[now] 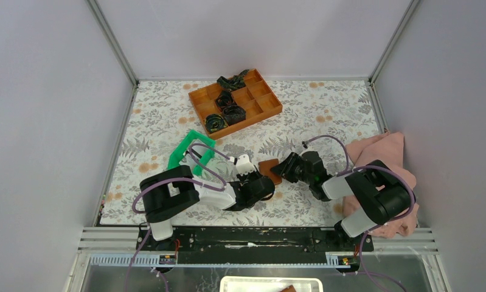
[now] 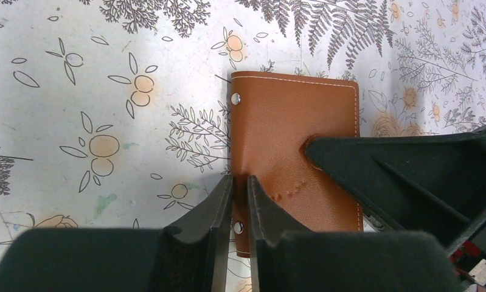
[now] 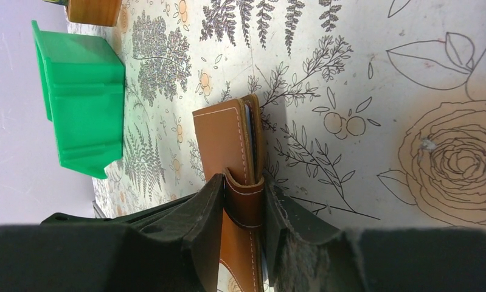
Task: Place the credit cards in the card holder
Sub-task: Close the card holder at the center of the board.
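Note:
The brown card holder (image 1: 269, 170) is folded shut between my two grippers. My right gripper (image 1: 284, 168) is shut on it at the snap tab (image 3: 245, 204), one finger on each cover (image 3: 219, 140). A thin pale blue-grey card edge (image 3: 247, 121) shows between the covers; no other credit card is in view. In the left wrist view the holder (image 2: 295, 121) shows face up with the right gripper's finger (image 2: 398, 176) lying across it. My left gripper (image 2: 240, 179) is nearly shut, its tips over the holder's left edge near a snap stud (image 2: 237, 227). In the top view, the left gripper (image 1: 260, 184) touches the holder's left side.
A green plastic tray (image 1: 190, 149) stands left of the holder, also in the right wrist view (image 3: 82, 97). An orange compartment tray (image 1: 255, 120) with black coiled items (image 1: 225, 112) sits at the back. A pink cloth (image 1: 383, 152) lies at the right edge.

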Action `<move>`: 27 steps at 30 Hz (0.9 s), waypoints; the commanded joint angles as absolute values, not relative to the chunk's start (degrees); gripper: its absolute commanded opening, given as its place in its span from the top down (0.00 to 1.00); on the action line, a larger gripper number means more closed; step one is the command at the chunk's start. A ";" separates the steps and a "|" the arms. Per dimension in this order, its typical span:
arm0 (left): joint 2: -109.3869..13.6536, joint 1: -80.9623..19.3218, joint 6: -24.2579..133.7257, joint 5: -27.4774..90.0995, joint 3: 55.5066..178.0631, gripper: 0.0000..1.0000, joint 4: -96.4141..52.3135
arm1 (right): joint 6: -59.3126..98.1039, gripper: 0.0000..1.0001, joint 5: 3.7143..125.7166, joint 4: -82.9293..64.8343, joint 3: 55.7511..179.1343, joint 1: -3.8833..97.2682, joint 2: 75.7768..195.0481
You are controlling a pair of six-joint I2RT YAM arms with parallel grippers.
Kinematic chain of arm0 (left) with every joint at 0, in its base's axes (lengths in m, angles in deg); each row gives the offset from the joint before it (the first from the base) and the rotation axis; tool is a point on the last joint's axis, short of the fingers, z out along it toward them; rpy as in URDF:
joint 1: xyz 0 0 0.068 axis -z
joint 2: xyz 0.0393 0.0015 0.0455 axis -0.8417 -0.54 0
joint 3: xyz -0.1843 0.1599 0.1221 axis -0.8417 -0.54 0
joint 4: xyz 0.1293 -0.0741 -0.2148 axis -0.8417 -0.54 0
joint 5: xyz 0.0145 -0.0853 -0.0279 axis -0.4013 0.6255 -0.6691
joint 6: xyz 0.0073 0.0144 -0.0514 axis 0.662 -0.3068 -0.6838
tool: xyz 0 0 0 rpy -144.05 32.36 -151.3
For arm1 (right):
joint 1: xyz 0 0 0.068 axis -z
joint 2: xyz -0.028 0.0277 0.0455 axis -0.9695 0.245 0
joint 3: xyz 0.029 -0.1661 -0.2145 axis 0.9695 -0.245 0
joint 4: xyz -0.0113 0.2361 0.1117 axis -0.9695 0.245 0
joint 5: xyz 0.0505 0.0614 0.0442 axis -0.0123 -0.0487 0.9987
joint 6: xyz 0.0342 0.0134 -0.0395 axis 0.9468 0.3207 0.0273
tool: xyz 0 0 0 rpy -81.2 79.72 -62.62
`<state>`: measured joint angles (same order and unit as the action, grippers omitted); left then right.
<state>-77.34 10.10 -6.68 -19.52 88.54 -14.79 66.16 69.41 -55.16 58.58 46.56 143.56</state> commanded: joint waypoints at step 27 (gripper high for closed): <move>-87.82 10.50 -6.50 -2.80 83.46 0.88 -30.81 | 68.21 1.00 73.01 -56.26 53.36 36.70 160.53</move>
